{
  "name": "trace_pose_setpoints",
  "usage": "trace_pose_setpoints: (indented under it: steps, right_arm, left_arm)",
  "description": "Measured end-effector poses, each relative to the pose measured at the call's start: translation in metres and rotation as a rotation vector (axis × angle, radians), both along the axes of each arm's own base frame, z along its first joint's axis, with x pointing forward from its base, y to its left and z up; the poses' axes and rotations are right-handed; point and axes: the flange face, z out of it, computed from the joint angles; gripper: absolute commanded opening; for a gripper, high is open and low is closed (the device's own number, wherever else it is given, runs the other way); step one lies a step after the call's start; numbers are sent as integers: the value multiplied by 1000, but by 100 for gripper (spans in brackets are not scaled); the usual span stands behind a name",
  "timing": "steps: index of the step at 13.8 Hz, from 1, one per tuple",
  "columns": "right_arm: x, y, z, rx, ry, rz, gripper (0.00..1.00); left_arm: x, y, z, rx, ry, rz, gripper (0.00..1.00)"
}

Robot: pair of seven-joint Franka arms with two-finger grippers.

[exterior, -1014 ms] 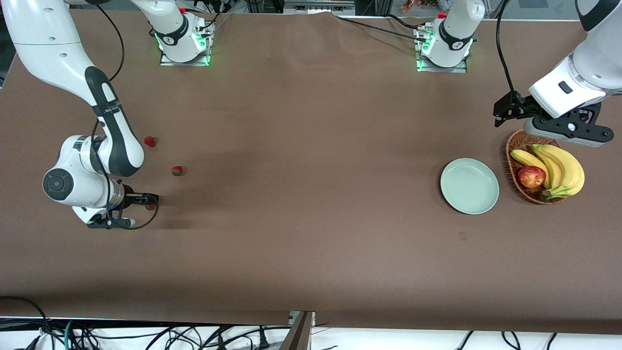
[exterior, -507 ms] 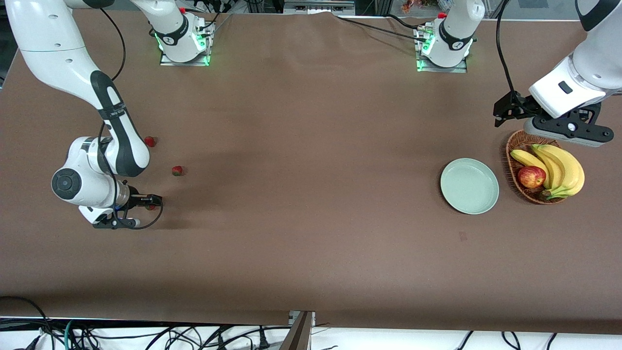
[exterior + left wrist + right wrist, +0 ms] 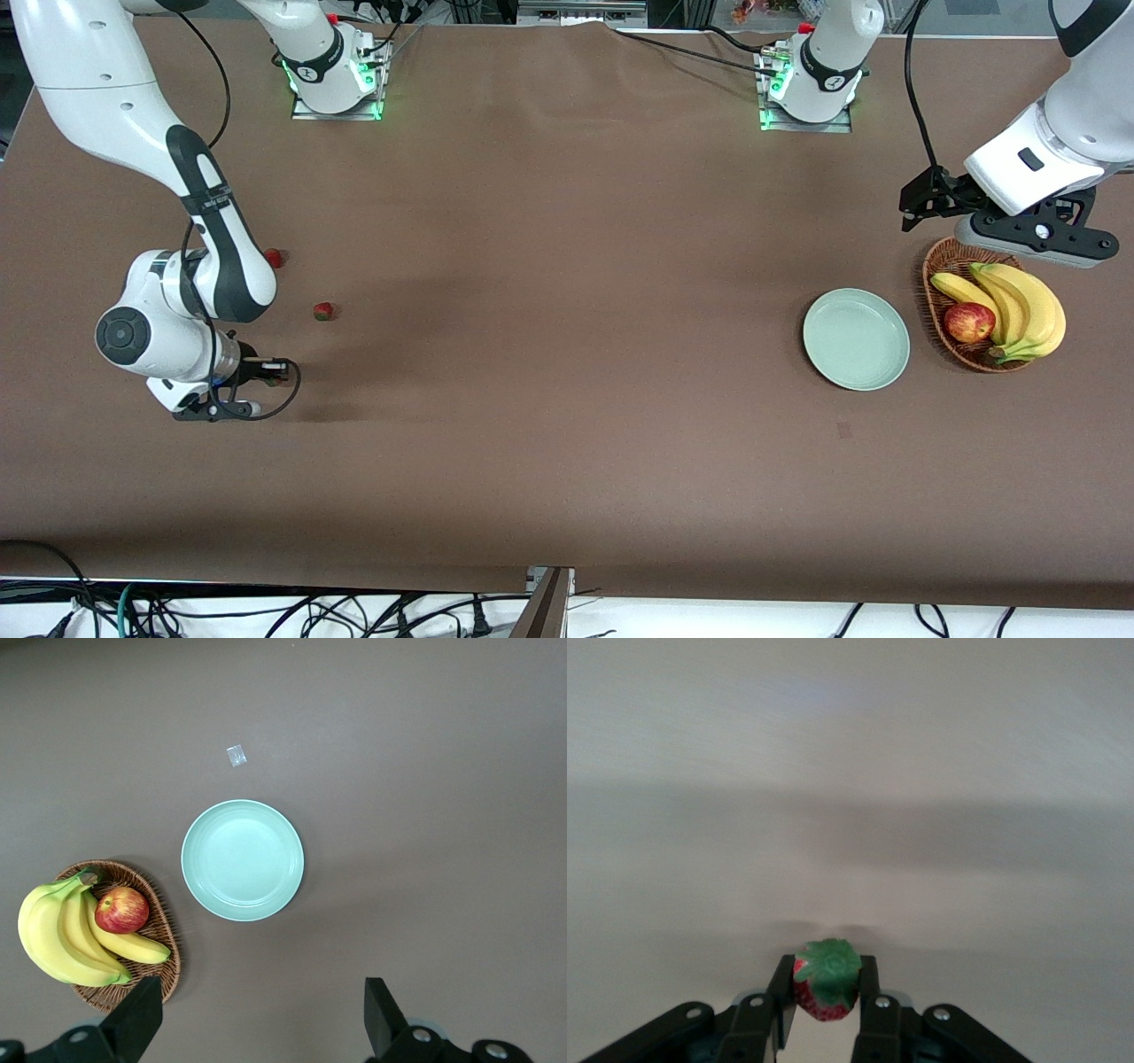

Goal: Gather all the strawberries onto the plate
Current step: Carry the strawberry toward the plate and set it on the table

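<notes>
Front view: the right gripper (image 3: 276,370) hangs low over the table (image 3: 567,461) at the right arm's end, at about 7 o'clock from the nearest loose strawberry. A held berry (image 3: 282,377) shows there only as a speck of red at the fingertips; its long axis cannot be told here. Two more strawberries lie on the cloth near the right arm: one (image 3: 323,311) in the open, another (image 3: 274,258) at about 11 o'clock from it, partly hidden by the arm's elbow. Their pointing is too small to read. The plate (image 3: 856,338) sits toward the left arm's end, with the basket (image 3: 955,266) just beside it at 3 o'clock, holding bananas (image 3: 1019,306) and an apple (image 3: 968,322). The left gripper (image 3: 921,202) waits over bare cloth at about 11 o'clock from the basket.

Left wrist view: the left gripper (image 3: 257,1023) looks down with fingers (image 3: 135,1017) spread wide and nothing between them. The plate (image 3: 243,859) is bare; the basket (image 3: 164,930) is just apart from its rim.

Right wrist view: the right gripper (image 3: 826,992) is clenched on the held berry (image 3: 826,990), one finger (image 3: 868,997) on each flank. Its green cap faces the camera, so its long axis runs along the fingers, tip pointing away.
</notes>
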Motion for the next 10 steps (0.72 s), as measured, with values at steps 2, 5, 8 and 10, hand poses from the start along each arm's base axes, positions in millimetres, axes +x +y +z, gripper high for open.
trace_pose_setpoints:
  steps: [2, 5, 8, 10]
  right_arm:
    - [9, 56, 33, 24, -10, 18, 9]
    - [-3, 165, 54, 26, -30, -31, 8]
    - [-35, 267, 50, 28, -37, -146, 8]
    - [-67, 350, 46, 71, -85, -236, 8]
  left_arm:
    - [0, 0, 0, 0, 0, 0, 100]
    - [0, 0, 0, 0, 0, 0, 100]
    - [0, 0, 0, 0, 0, 0, 100]
    - [0, 0, 0, 0, 0, 0, 100]
